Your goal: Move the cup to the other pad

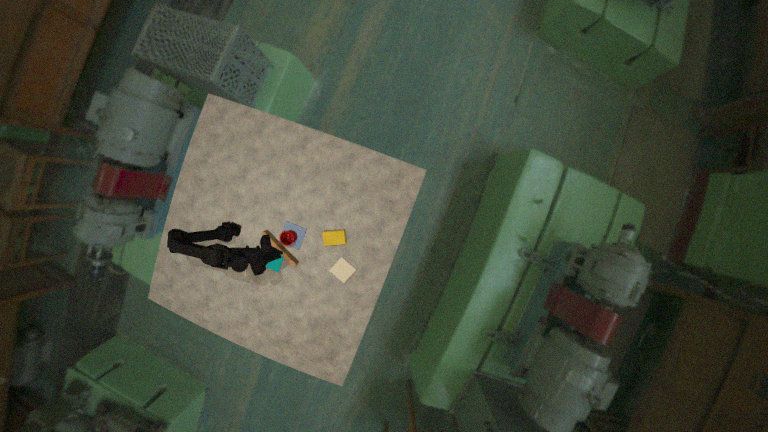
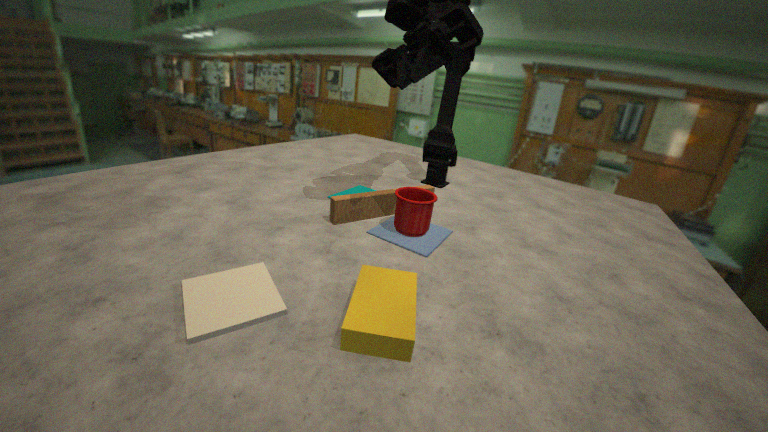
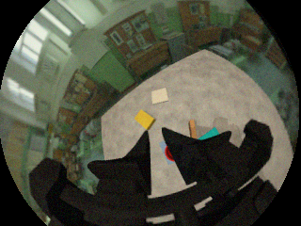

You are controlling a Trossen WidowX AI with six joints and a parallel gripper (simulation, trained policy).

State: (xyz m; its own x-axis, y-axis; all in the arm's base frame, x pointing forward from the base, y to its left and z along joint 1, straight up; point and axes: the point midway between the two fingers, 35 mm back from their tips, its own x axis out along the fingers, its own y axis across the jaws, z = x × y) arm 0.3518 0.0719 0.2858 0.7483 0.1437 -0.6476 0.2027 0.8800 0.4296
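Note:
The red cup (image 1: 285, 237) (image 2: 413, 215) (image 3: 169, 153) stands upright on the blue pad (image 1: 300, 229) (image 2: 433, 243). No marbles can be made out in it or on the table. A teal pad (image 1: 274, 265) (image 2: 355, 191) (image 3: 210, 135) lies behind the wooden bar in the exterior view, and a cream pad (image 1: 342, 270) (image 2: 232, 300) (image 3: 160, 95) lies at the front left there. My gripper (image 3: 154, 131) is raised above the table on the arm side of the cup. Its fingers are empty and partly open, with a narrow gap. One finger hides part of the cup in the wrist view.
A low wooden bar (image 1: 289, 256) (image 2: 362, 206) (image 3: 193, 129) stands on edge between the cup and the teal pad. A yellow block (image 1: 334, 237) (image 2: 382, 302) (image 3: 144, 120) lies beyond the cup, beside the cream pad.

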